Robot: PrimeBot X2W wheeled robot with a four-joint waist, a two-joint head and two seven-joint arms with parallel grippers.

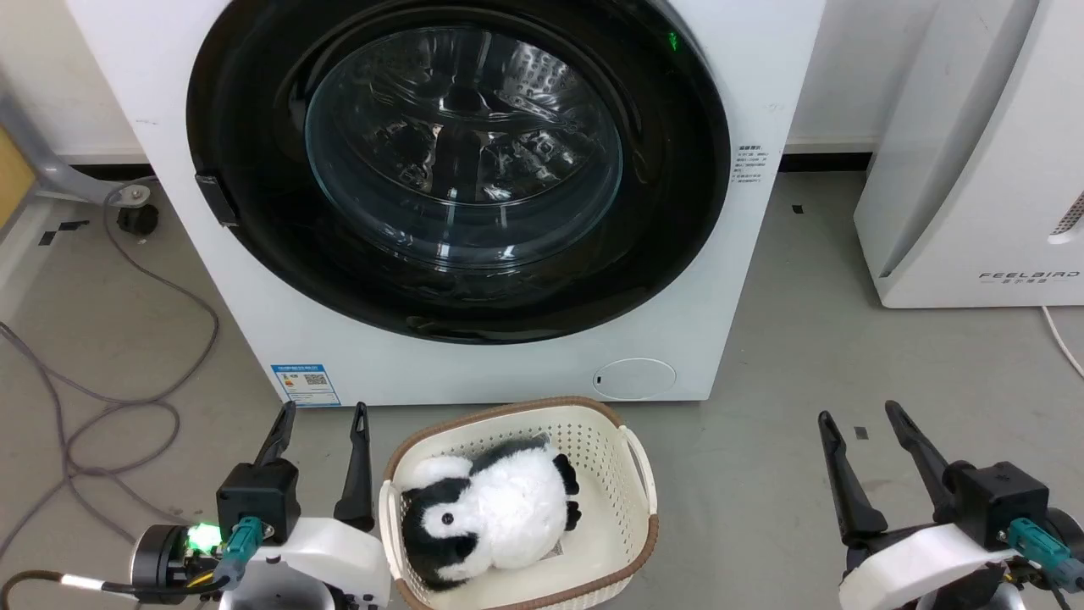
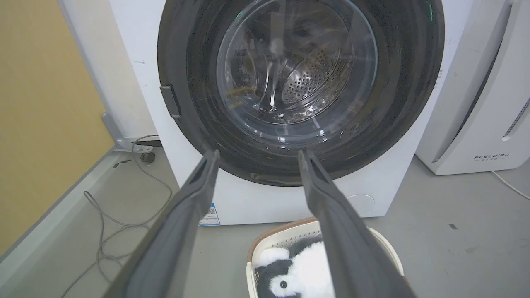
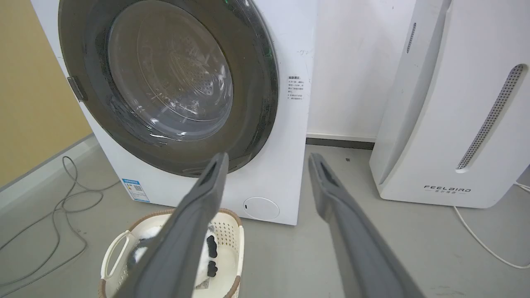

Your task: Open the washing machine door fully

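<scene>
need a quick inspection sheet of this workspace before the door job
surface: grey floor, few small dark marks
job's things: large round glossy black washing machine door shut on the big white washing machine
clutter: cream perforated plastic basket holding a black-and-white plush penguin, before the machine
grippers: left pincer and right pincer open, empty, short of the door
cables: grey cable looped at left; white cable at right
surroundings: white FEELBIRD-marked appliance at right; yellow panel at left

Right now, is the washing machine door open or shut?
Shut: the washing machine door sits flush against the washing machine, no gap at its rim. Both open, the left gripper and right gripper hang clear of it.
</scene>
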